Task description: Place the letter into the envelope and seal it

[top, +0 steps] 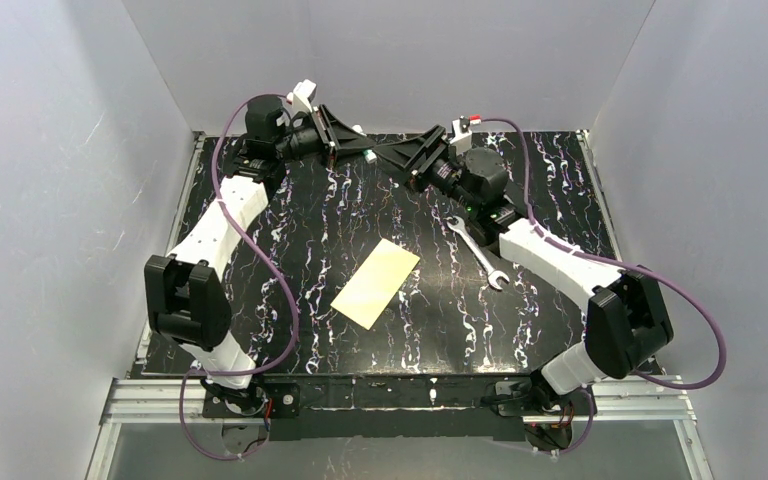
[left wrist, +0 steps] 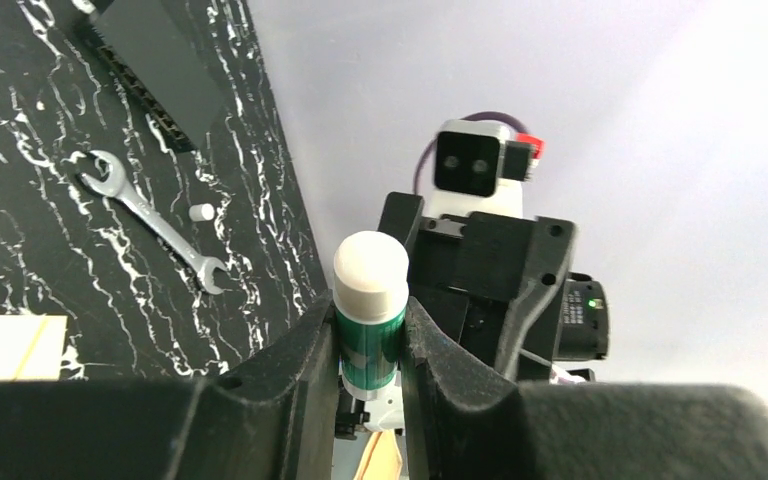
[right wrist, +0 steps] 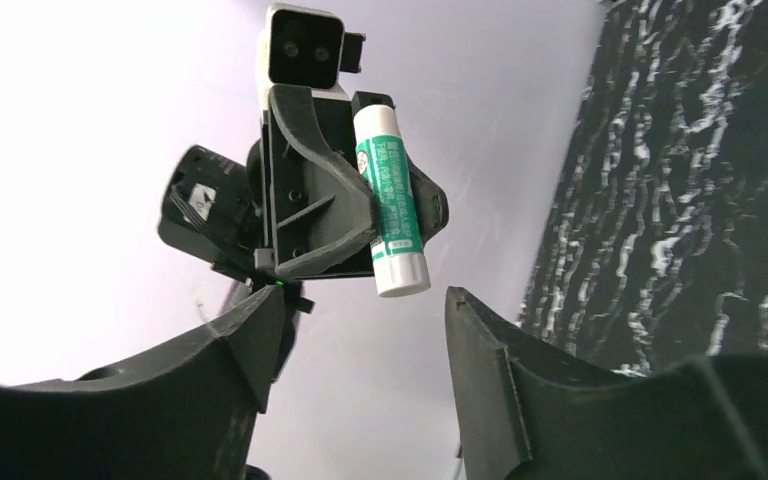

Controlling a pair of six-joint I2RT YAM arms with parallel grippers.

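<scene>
A cream-looking flat envelope [top: 375, 283] lies slanted at the table's middle; its corner shows in the left wrist view [left wrist: 8, 348]. The tan letter does not show apart from it. Both grippers are raised at the far edge, facing each other. My left gripper [top: 353, 147] is shut on a green glue stick [left wrist: 370, 300] with a white end [right wrist: 401, 274]. My right gripper [right wrist: 360, 305] is open, its fingertips just short of that white end and not touching it. The stick's body [right wrist: 390, 200] sticks out of the left gripper's fingers [right wrist: 320, 210].
A steel wrench [top: 478, 251] lies right of the envelope, also in the left wrist view [left wrist: 150, 220]. A small white cylinder [left wrist: 201, 212] lies beside it. A black flat block [left wrist: 150, 70] lies beyond it. Grey walls close in the table on three sides.
</scene>
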